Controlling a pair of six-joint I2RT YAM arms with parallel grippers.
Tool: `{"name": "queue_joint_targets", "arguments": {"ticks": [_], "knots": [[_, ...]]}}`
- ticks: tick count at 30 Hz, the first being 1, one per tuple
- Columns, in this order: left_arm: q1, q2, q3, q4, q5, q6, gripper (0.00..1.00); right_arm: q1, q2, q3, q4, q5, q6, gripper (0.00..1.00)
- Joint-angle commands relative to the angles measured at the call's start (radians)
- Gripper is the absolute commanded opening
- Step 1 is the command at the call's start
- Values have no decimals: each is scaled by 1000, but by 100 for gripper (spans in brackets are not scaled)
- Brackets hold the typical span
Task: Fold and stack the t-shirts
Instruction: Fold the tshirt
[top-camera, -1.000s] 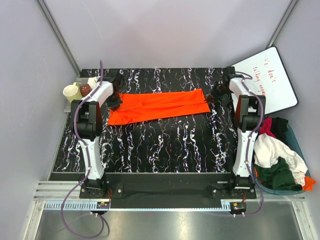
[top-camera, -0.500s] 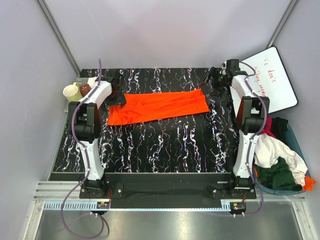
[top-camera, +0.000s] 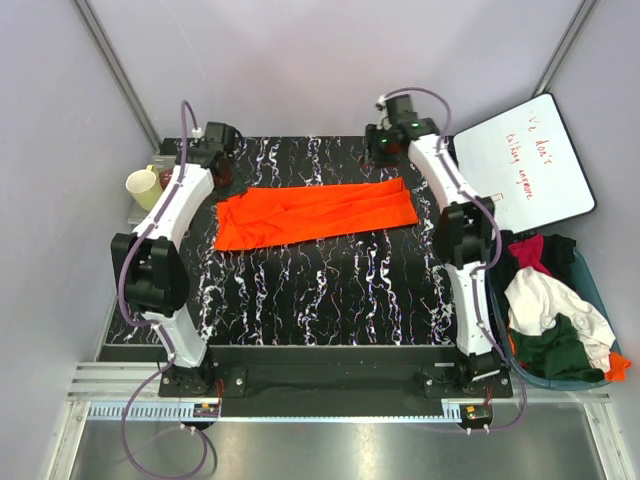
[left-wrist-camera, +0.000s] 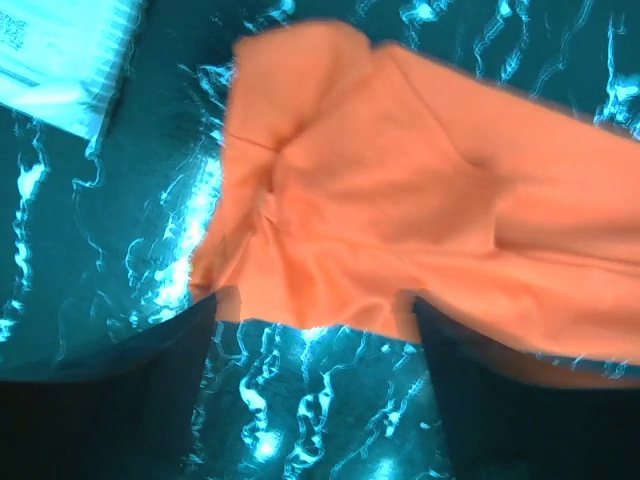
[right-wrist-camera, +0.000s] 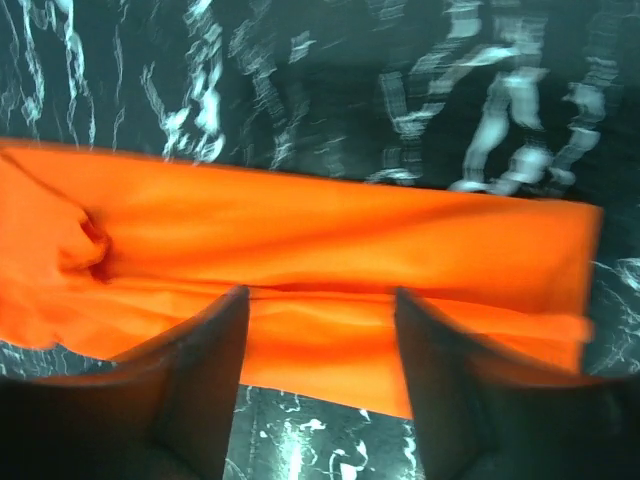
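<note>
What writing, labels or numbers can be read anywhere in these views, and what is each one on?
"We don't": first line of red handwriting on the white black-framed board at the right of the table.
Second red line on that board: too small to read with certainty.
Dark print on the white flat packet, left wrist view: blurred, unreadable.
Bright orange fabric t-shirt: no print or label shows.

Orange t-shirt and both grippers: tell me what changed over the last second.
The left gripper and right gripper released the ends of the orange t-shirt, opened and rose toward the far edge of the table. The shirt stayed a long folded strip in place; the heap of shirts at right did not move.
</note>
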Motion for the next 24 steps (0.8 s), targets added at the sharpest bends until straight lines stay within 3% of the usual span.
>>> {"name": "queue_joint_targets", "arguments": {"ticks": [1, 2, 10, 16, 20, 24], "knots": [[-75, -10, -70, 21, 28, 10, 0, 88, 82, 104, -137, 188, -63, 21], [-86, 8, -77, 23, 29, 10, 0, 96, 97, 120, -160, 207, -55, 0], [-162, 145, -87, 18, 77, -31, 0, 108, 232, 209, -246, 329, -38, 0], [-167, 237, -54, -3, 115, -64, 0, 110, 254, 150, -247, 475, -40, 0], [-164, 311, -2, -45, 121, -78, 0, 113, 271, 137, -272, 465, -53, 0], [-161, 409, 91, -114, 86, -78, 0, 137, 233, 14, -280, 457, -90, 0]]}}
